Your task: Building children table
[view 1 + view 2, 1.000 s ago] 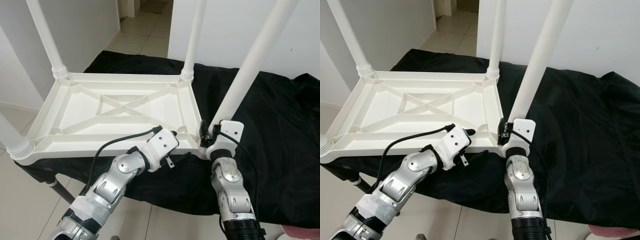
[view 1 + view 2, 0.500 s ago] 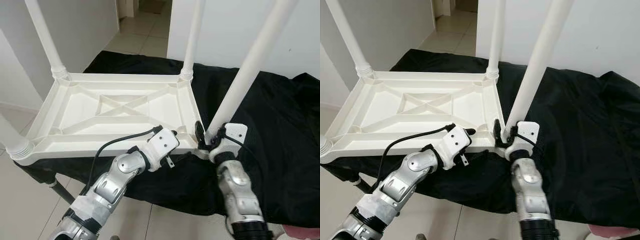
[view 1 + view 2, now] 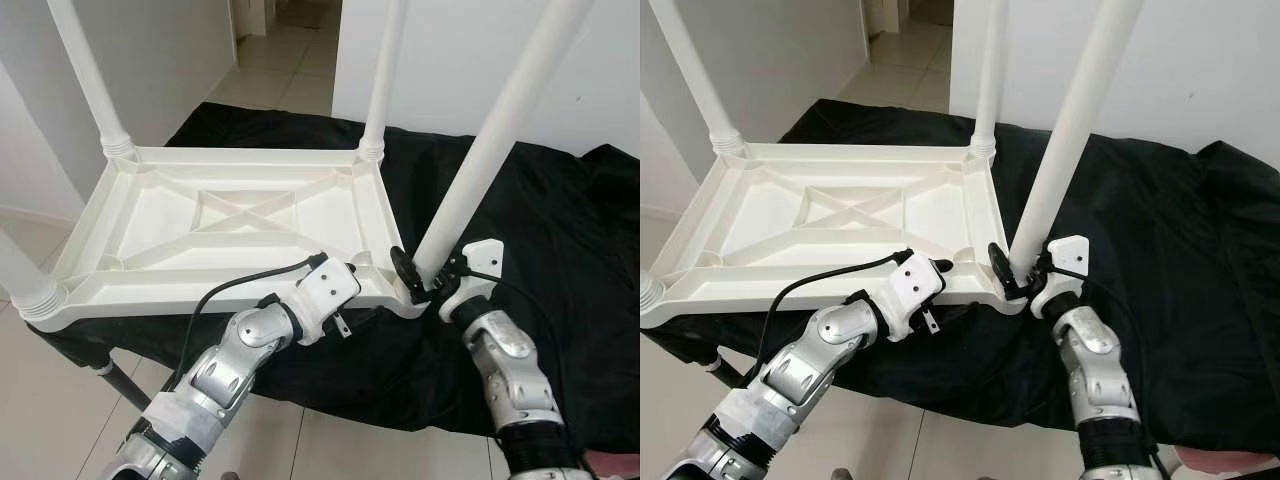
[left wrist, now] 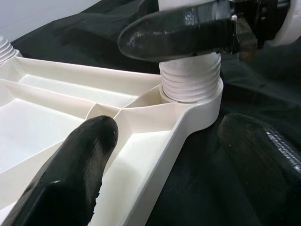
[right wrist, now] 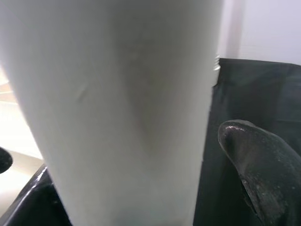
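Observation:
A white plastic children's table (image 3: pixel 240 215) lies upside down on a black cloth (image 3: pixel 560 230), with its legs pointing up. My right gripper (image 3: pixel 425 275) is open around the near-right leg (image 3: pixel 490 150), just above its threaded collar (image 4: pixel 190 82). One of its black fingers (image 4: pixel 178 33) wraps the leg's front. That leg (image 5: pixel 122 108) fills the space between the fingers in the right wrist view. My left gripper (image 4: pixel 174 155) sits open at the table's near rim beside that corner, one finger inside the rim and one outside.
Three more legs stand at the far left (image 3: pixel 95 80), far right (image 3: pixel 385 75) and near left (image 3: pixel 25 275) corners. A white wall (image 3: pixel 450 50) rises behind the cloth. A tiled hallway (image 3: pixel 285 60) opens at the back. A dark support leg (image 3: pixel 120 380) shows below the cloth.
My right wrist has swung to the right around the base of the near-right leg, with its fingers open around it. The left arm and the table have stayed put.

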Tool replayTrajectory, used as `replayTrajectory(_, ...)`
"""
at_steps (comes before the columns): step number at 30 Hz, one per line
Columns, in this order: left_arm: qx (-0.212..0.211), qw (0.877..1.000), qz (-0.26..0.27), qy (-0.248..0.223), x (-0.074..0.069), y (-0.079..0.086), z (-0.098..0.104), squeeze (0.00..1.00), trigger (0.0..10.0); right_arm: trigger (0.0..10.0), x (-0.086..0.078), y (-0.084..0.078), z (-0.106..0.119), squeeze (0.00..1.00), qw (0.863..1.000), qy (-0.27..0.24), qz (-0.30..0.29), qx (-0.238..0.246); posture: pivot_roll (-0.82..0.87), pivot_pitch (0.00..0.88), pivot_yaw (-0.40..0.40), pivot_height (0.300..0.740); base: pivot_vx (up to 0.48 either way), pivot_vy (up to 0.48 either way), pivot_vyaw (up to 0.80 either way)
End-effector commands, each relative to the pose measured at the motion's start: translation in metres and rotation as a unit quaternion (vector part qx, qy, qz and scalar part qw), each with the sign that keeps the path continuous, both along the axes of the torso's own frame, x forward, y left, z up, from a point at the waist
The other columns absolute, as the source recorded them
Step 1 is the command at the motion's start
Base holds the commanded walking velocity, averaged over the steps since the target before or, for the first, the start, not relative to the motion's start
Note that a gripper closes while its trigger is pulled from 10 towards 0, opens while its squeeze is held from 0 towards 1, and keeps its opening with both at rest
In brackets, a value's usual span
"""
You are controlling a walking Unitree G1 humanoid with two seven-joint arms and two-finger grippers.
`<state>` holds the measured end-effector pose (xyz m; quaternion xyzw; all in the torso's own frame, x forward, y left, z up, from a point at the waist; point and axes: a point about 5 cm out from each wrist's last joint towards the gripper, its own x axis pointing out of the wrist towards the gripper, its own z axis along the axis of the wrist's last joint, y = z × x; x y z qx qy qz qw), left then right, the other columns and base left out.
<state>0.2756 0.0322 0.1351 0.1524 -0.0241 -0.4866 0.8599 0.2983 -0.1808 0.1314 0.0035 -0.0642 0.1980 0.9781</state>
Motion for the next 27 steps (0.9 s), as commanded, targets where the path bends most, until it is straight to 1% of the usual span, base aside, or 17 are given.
replayTrajectory(1, 0.007, 0.999, -0.036, 0.004, -0.006, -0.007, 0.001, 0.00, 10.0, 10.0, 0.003, 0.000, -0.001, 0.00, 0.999, 0.003, 0.039, -0.013, -0.07, 0.000, -0.012, 0.740, 0.000, 0.000, 0.00)
replayTrajectory(2, 0.007, 0.999, -0.036, 0.004, -0.006, -0.007, 0.001, 0.00, 10.0, 10.0, 0.003, 0.000, -0.001, 0.00, 0.999, 0.003, 0.039, -0.013, -0.07, 0.000, -0.012, 0.740, 0.000, 0.000, 0.00)
replayTrajectory(3, 0.007, 0.999, -0.040, 0.006, -0.007, -0.008, 0.000, 0.00, 10.0, 9.6, 0.006, 0.001, -0.001, 0.00, 0.998, 0.005, 0.056, -0.024, -0.07, 0.000, -0.012, 0.740, 0.000, 0.000, 0.00)
replayTrajectory(5, 0.007, 0.999, -0.040, 0.006, -0.007, -0.008, 0.000, 0.00, 10.0, 9.6, 0.006, 0.001, -0.001, 0.00, 0.998, 0.005, 0.056, -0.024, -0.07, 0.000, -0.012, 0.740, 0.000, 0.000, 0.00)
replayTrajectory(6, 0.007, 0.999, -0.043, 0.007, -0.008, -0.009, 0.000, 0.00, 10.0, 4.2, 0.008, 0.001, -0.002, 0.00, 0.997, 0.009, 0.070, -0.031, -0.07, 0.000, -0.011, 0.740, 0.000, 0.000, 0.00)
replayTrajectory(8, 0.007, 0.999, -0.043, 0.007, -0.008, -0.009, 0.000, 0.00, 10.0, 4.2, 0.008, 0.001, -0.002, 0.00, 0.997, 0.009, 0.070, -0.031, -0.07, 0.000, -0.011, 0.740, 0.000, 0.000, 0.00)
replayTrajectory(9, 0.007, 0.999, -0.045, 0.007, -0.007, -0.011, 0.001, 0.00, 10.0, 0.0, 0.011, 0.001, -0.004, 0.00, 0.995, 0.017, 0.088, -0.045, -0.07, 0.000, -0.014, 0.740, 0.000, 0.000, 0.00)
replayTrajectory(13, 0.006, 0.999, -0.044, 0.006, -0.006, -0.011, 0.003, 0.00, 10.0, 0.0, 0.011, -0.003, -0.008, 0.00, 0.995, 0.025, 0.088, -0.051, -0.06, 0.000, -0.016, 0.740, 0.000, 0.000, 0.00)
replayTrajectory(16, 0.006, 0.999, -0.044, 0.006, -0.006, -0.011, 0.003, 0.00, 10.0, 0.0, 0.011, -0.003, -0.008, 0.00, 0.995, 0.025, 0.088, -0.051, -0.06, 0.000, -0.016, 0.740, 0.000, 0.000, 0.00)
replayTrajectory(18, 0.005, 0.999, -0.043, 0.005, -0.006, -0.011, 0.003, 0.00, 10.0, 0.0, 0.011, -0.008, -0.012, 0.00, 0.995, 0.032, 0.075, -0.052, -0.07, 0.000, -0.013, 0.740, 0.000, 0.000, 0.00)
replayTrajectory(19, 0.005, 0.999, -0.043, 0.005, -0.006, -0.011, 0.003, 0.00, 10.0, 0.0, 0.011, -0.008, -0.012, 0.00, 0.995, 0.032, 0.075, -0.052, -0.07, 0.000, -0.013, 0.740, 0.000, 0.000, 0.00)
replayTrajectory(20, 0.005, 0.999, -0.043, 0.006, -0.006, -0.010, 0.003, 0.00, 10.0, 2.5, 0.010, -0.010, -0.013, 0.00, 0.996, 0.034, 0.067, -0.049, -0.07, 0.000, -0.013, 0.740, 0.000, 0.000, 0.00)
replayTrajectory(21, 0.005, 0.999, -0.043, 0.006, -0.006, -0.010, 0.003, 0.00, 10.0, 10.0, 0.011, -0.011, -0.014, 0.00, 0.997, 0.035, 0.062, -0.042, -0.07, 0.000, -0.012, 0.740, 0.000, 0.000, 0.00)
replayTrajectory(23, 0.005, 0.999, -0.043, 0.006, -0.006, -0.011, 0.003, 0.00, 10.0, 10.0, 0.010, -0.011, -0.014, 0.00, 0.997, 0.033, 0.053, -0.034, -0.07, 0.000, -0.013, 0.740, 0.000, 0.000, 0.00)
replayTrajectory(25, 0.005, 0.999, -0.045, 0.006, -0.006, -0.011, 0.003, 0.00, 10.0, 10.0, 0.010, -0.011, -0.017, 0.00, 0.999, 0.039, 0.014, -0.033, -0.07, 0.000, -0.013, 0.740, 0.000, 0.000, 0.00)
replayTrajectory(26, 0.005, 0.999, -0.045, 0.006, -0.006, -0.011, 0.003, 0.00, 10.0, 10.0, 0.010, -0.011, -0.017, 0.00, 0.999, 0.039, 0.014, -0.033, -0.07, 0.000, -0.013, 0.740, 0.000, 0.000, 0.00)
replayTrajectory(27, 0.005, 0.999, -0.045, 0.006, -0.006, -0.011, 0.003, 0.00, 10.0, 10.0, 0.011, -0.011, -0.019, 0.00, 0.998, 0.044, -0.003, -0.037, -0.07, 0.000, -0.013, 0.740, 0.000, 0.000, 0.00)
